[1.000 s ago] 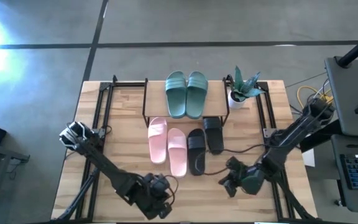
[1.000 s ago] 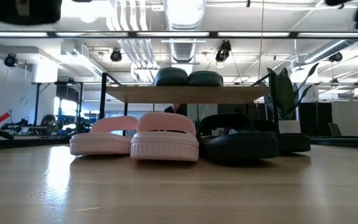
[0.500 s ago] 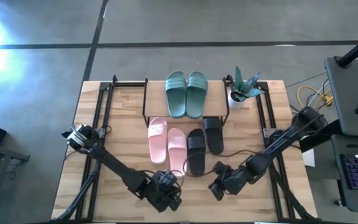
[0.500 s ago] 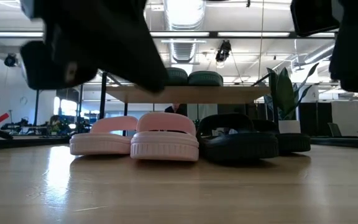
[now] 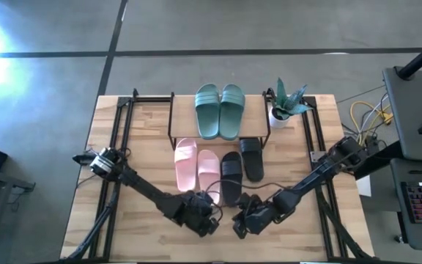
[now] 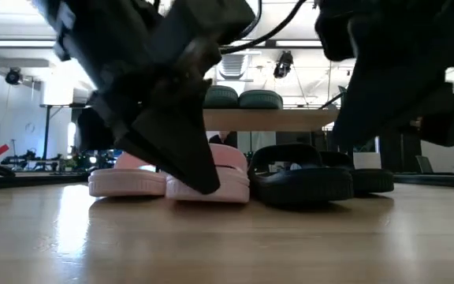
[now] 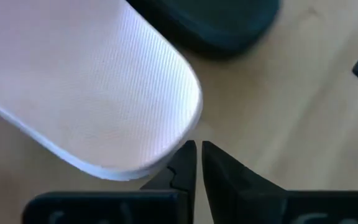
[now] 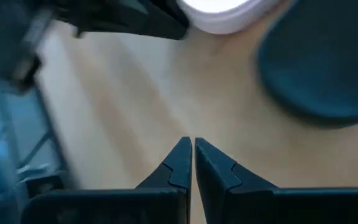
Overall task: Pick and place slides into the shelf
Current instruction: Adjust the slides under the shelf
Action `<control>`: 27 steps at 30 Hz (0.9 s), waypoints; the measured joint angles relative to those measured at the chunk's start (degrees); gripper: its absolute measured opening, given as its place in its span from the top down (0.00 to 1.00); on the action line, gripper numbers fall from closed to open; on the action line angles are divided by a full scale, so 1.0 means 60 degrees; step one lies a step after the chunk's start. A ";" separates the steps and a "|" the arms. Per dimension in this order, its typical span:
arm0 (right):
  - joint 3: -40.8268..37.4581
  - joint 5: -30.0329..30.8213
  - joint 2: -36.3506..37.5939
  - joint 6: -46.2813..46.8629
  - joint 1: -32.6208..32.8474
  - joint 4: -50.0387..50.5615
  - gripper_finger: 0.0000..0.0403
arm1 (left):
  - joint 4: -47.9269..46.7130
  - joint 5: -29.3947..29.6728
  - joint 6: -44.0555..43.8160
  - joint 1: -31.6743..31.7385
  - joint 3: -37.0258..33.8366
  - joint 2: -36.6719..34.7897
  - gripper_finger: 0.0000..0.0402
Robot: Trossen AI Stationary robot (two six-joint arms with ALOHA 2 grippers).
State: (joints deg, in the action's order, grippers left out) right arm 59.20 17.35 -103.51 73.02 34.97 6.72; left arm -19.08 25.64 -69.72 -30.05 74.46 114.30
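A teal-green pair of slides (image 5: 220, 110) lies on top of the shelf (image 5: 183, 110). In front of the shelf, a pale pink pair (image 5: 198, 170) and a black pair (image 5: 240, 169) rest flat on the table. My left gripper (image 7: 197, 149) is shut, low over the table at the heel end of the right pink slide (image 7: 98, 87). My right gripper (image 8: 193, 146) is also shut and hangs over bare wood, just short of the heel of a black slide (image 8: 319, 68). The low view shows both grippers, left (image 6: 203, 183) and right (image 6: 392, 95), in front of the slides. My left gripper's shut fingertips (image 7: 186, 155) point slantwise down, right beside the rounded heel edge (image 7: 182, 134) of the right pink slide. I cannot tell whether they touch it. The slide lies flat on the table.
A potted plant (image 5: 287, 103) stands at the shelf's right end. Black frame rails (image 5: 120, 132) run along both sides of the table. Bare wood (image 5: 123, 227) lies between the slides and the near edge. Cables trail off the right side.
Both arms have moved closer together over the table's near part and sunk, each with its fingers shut. My left gripper has come to the heel of the pink slide and my right to the heel of the black slide. No slide has moved.
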 joint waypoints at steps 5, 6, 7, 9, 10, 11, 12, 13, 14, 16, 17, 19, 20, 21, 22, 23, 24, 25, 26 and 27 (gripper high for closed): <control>0.0252 0.0380 0.0006 0.0056 -0.0262 0.1547 0.97 | -0.1021 0.0800 0.0031 0.0382 -0.0040 -0.0227 0.97; 0.0273 0.0377 0.0012 0.0012 -0.0323 0.1768 0.97 | -0.1109 0.0841 0.0037 0.0466 -0.0040 -0.0292 0.97; 0.0279 0.0371 0.0012 -0.0028 -0.0384 0.1935 0.97 | -0.1202 0.0847 0.0037 0.0550 -0.0036 -0.0341 0.97; 0.0251 0.0367 0.0012 -0.0109 -0.0486 0.2094 0.97 | -0.1161 0.0828 0.0276 0.0643 -0.0039 -0.0423 0.97; 0.0212 0.0360 0.0012 -0.0125 -0.0545 0.2100 0.97 | -0.1053 0.0824 0.0456 0.0657 0.0005 -0.0433 0.97; 0.0182 0.0313 0.0013 -0.0144 -0.0590 0.2094 0.97 | -0.1005 0.0825 0.0569 0.0657 0.0073 -0.0473 0.97; 0.0159 0.0290 0.0012 -0.0152 -0.0626 0.2063 0.97 | -0.0991 0.0827 0.0703 0.0642 0.0158 -0.0537 0.97; 0.0149 0.0267 0.0012 -0.0177 -0.0650 0.2081 0.97 | -0.0961 0.0827 0.0802 0.0604 0.0274 -0.0591 0.97; 0.0146 0.0198 0.0015 -0.0190 -0.0661 0.2081 0.97 | -0.0885 0.0840 0.0900 0.0547 0.0394 -0.0650 0.97; 0.0152 -0.0066 0.0019 -0.0266 -0.0669 0.2059 0.97 | -0.0892 0.0844 0.1134 0.0411 0.0529 -0.0828 0.97; 0.0161 -0.0171 0.0019 -0.0360 -0.0667 0.2066 0.97 | -0.0919 0.0850 0.1208 0.0334 0.0572 -0.0914 0.97; 0.0205 -0.0287 0.0020 -0.0510 -0.0614 0.2044 0.97 | -0.0933 0.0850 0.1247 0.0166 0.0563 -0.1136 0.97; 0.0210 -0.0319 0.0030 -0.0567 -0.0592 0.2034 0.97 | -0.0987 0.0859 0.1227 0.0100 0.0531 -0.1235 0.97; 0.0208 -0.0429 0.0030 -0.0659 -0.0585 0.2019 0.97 | -0.1050 0.0869 0.1206 0.0032 0.0507 -0.1325 0.97; 0.0203 -0.0525 0.0030 -0.0747 -0.0584 0.2015 0.97 | -0.1191 0.0863 0.1184 -0.0041 0.0506 -0.1409 0.97; 0.0176 -0.0578 0.0030 -0.0853 -0.0581 0.2022 0.97 | -0.1401 0.0864 0.1104 -0.0113 0.0499 -0.1458 0.97; 0.0148 -0.0599 0.0030 -0.0941 -0.0584 0.2028 0.97 | -0.1618 0.0861 0.0916 -0.0173 0.0489 -0.1510 0.97; 0.0123 -0.0608 0.0030 -0.1028 -0.0620 0.2005 0.97 | -0.1824 0.0866 0.0683 -0.0238 0.0484 -0.1535 0.97; 0.0097 -0.0616 0.0030 -0.1108 -0.0663 0.2008 0.97 | -0.2027 0.0868 0.0448 -0.0319 0.0484 -0.1567 0.97; 0.0067 -0.0611 0.0030 -0.1212 -0.0719 0.2006 0.97 | -0.2248 0.0867 0.0234 -0.0404 0.0482 -0.1585 0.97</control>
State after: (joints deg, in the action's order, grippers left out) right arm 59.60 13.68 -103.33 65.75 30.66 18.75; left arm -32.57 30.85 -68.32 -32.48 77.35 104.79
